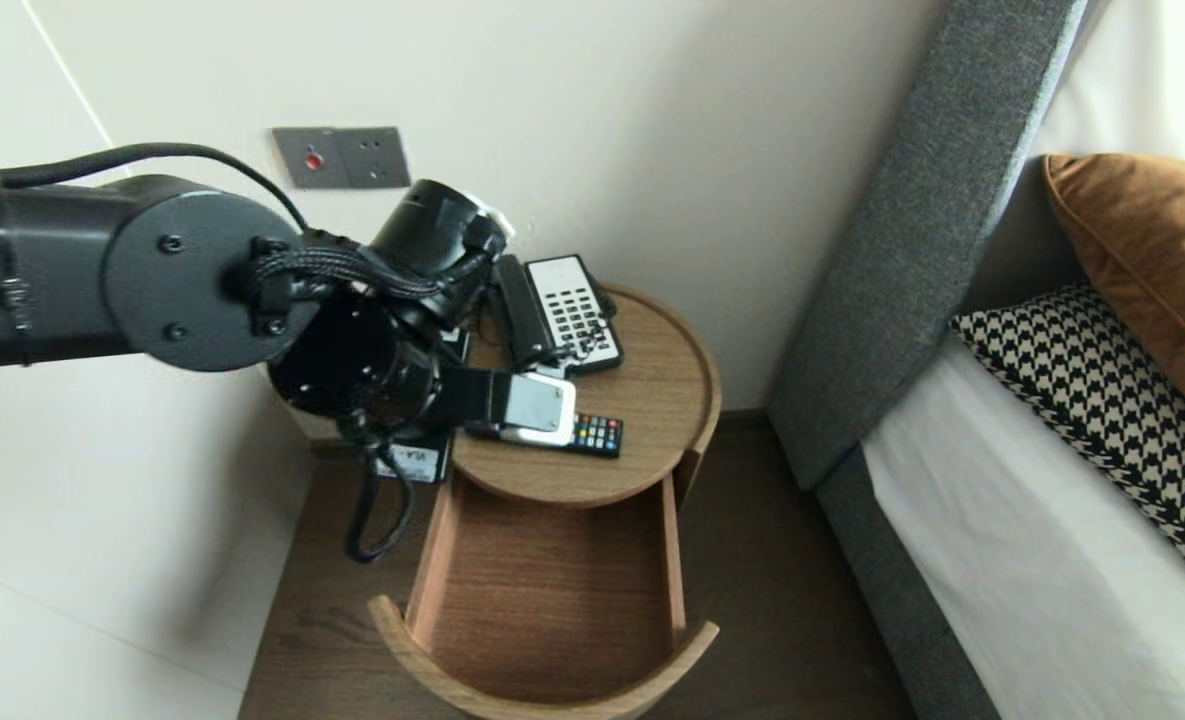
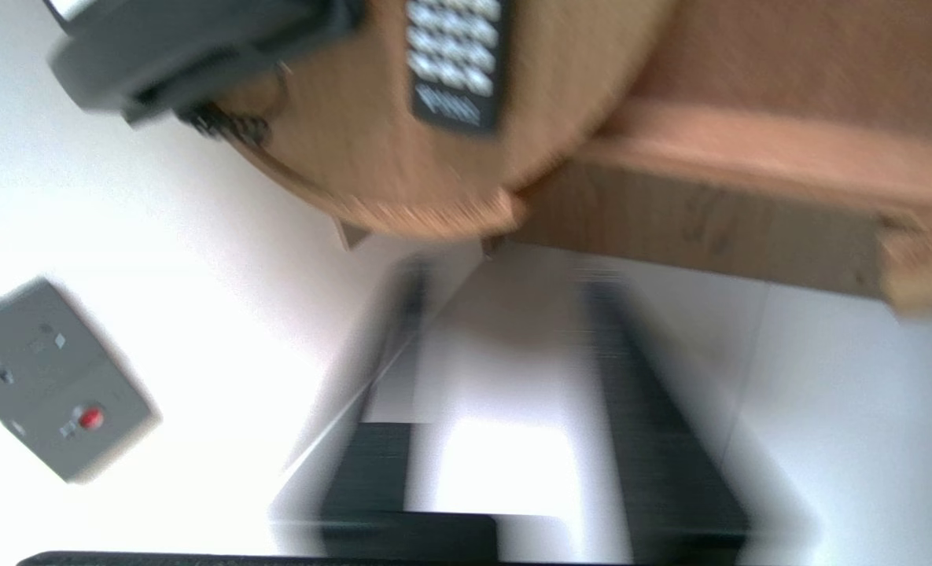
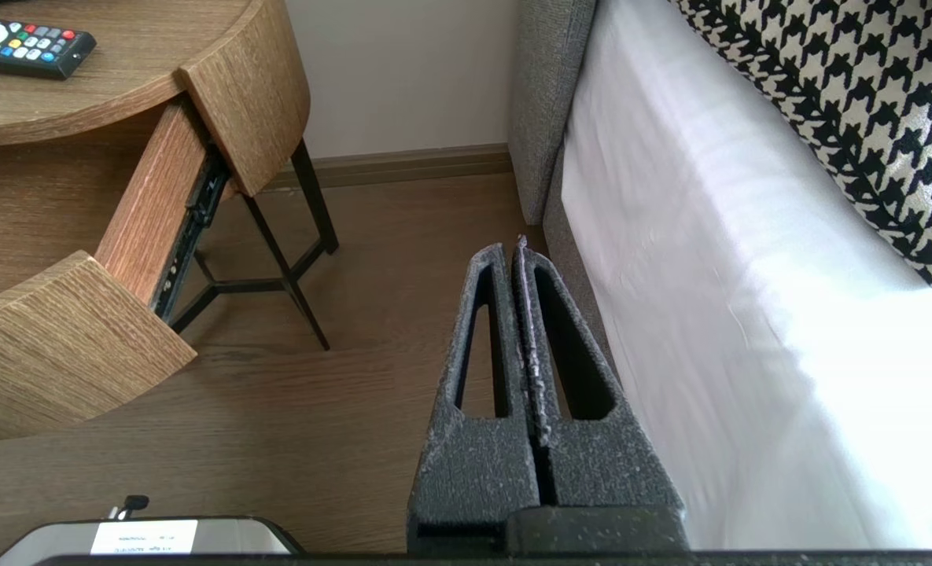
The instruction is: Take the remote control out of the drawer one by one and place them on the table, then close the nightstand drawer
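The remote [image 1: 598, 435] lies flat, buttons up, near the front edge of the round wooden counter [image 1: 652, 400]. That is a handy spot for anyone on the bed [image 1: 1002, 560]. The left arm [image 1: 202, 285] hangs over part of it. The left pincer [image 2: 506, 299] is beside the counter, by the pale wall. It is closing on nothing and does not touch the remote, and its fingers look like a smear. Behind the remote sits the phone [image 1: 562, 310], close to the wall plate [image 1: 342, 157], likely for its cord. The drawer [image 1: 552, 590] below is pulled out, so you can see right into it. The right pincer [image 3: 517, 251] is clenched, low over the floor [image 3: 355, 393] by the bed, out of the way.
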Controlling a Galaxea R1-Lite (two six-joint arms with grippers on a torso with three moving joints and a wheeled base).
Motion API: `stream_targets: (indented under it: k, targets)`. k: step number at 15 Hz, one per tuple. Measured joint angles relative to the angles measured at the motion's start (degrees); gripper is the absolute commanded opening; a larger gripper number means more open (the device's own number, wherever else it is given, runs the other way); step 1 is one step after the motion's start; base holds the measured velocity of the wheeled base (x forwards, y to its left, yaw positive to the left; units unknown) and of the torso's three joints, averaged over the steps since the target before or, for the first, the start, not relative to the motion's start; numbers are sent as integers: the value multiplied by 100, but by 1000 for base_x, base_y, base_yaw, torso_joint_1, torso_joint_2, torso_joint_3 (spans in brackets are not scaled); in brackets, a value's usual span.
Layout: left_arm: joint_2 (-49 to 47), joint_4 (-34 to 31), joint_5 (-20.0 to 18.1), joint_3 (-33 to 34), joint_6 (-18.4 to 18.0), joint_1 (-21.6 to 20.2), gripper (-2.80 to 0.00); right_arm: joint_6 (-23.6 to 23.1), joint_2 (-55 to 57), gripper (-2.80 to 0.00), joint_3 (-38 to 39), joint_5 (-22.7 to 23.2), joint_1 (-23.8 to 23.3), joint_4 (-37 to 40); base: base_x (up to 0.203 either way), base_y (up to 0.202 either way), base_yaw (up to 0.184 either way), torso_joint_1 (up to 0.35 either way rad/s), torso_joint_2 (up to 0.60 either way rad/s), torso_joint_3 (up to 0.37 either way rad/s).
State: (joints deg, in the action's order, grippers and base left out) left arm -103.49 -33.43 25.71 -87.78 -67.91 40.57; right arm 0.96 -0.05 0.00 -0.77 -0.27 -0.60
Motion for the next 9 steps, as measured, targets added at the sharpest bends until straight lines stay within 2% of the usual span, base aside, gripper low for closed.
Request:
stream_targets:
  k: [4, 6, 7, 9]
  targets:
    - [923, 38, -57, 1446, 24, 160, -280, 0, 0, -280, 0, 0, 0, 0, 0, 0, 0, 0, 0, 0]
    - [1274, 27, -306, 2060, 90, 238, -280, 0, 0, -280, 0, 0, 0, 0, 0, 0, 0, 0, 0, 0]
    - [1417, 7, -541, 2303, 214, 283, -280, 0, 0, -280, 0, 0, 0, 0, 0, 0, 0, 0, 0, 0]
    - [1607, 19, -1065, 2609, 851, 364, -280, 0, 0, -280, 0, -2, 0, 0, 0, 0, 0, 0, 0, 0]
